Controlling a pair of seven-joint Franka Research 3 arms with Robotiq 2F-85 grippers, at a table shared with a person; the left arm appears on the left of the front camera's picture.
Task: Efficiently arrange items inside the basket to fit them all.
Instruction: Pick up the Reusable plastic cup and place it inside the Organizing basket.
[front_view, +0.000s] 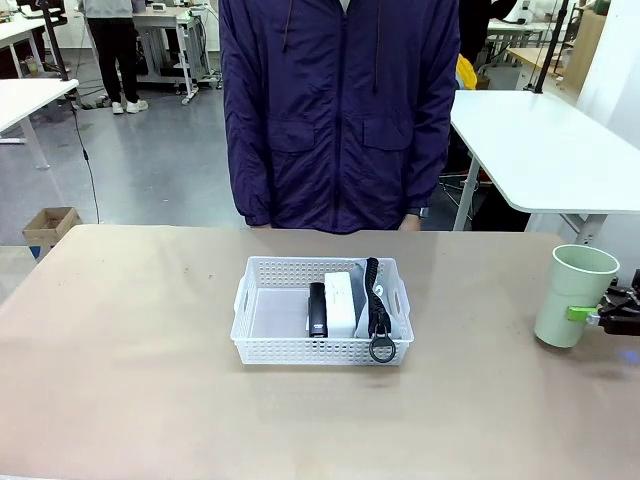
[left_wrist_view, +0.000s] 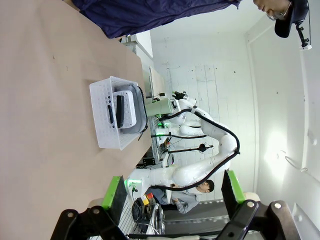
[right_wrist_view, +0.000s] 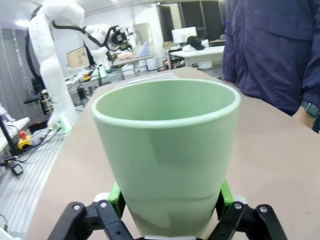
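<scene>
The white perforated basket (front_view: 250, 300) sits mid-table. Inside it, side by side, lie the black stapler (front_view: 317, 310), the small white box (front_view: 340, 298) and the grey pouch (front_view: 396, 318), whose black strap and ring hang over the near rim. The pale green cup (front_view: 573, 295) stands upright at the table's right edge, with my right gripper (front_view: 585, 315) shut on its lower wall. In the right wrist view the cup (right_wrist_view: 167, 145) sits between the green pads (right_wrist_view: 116, 195). My left gripper (left_wrist_view: 172, 192) is open and holds nothing, well away from the basket (left_wrist_view: 107, 120).
A person in a dark purple jacket (front_view: 340, 110) stands at the far edge, hands down behind the table. Bare tabletop (front_view: 130, 330) lies left of the basket and between basket and cup. The basket's left half (front_view: 275, 312) holds nothing.
</scene>
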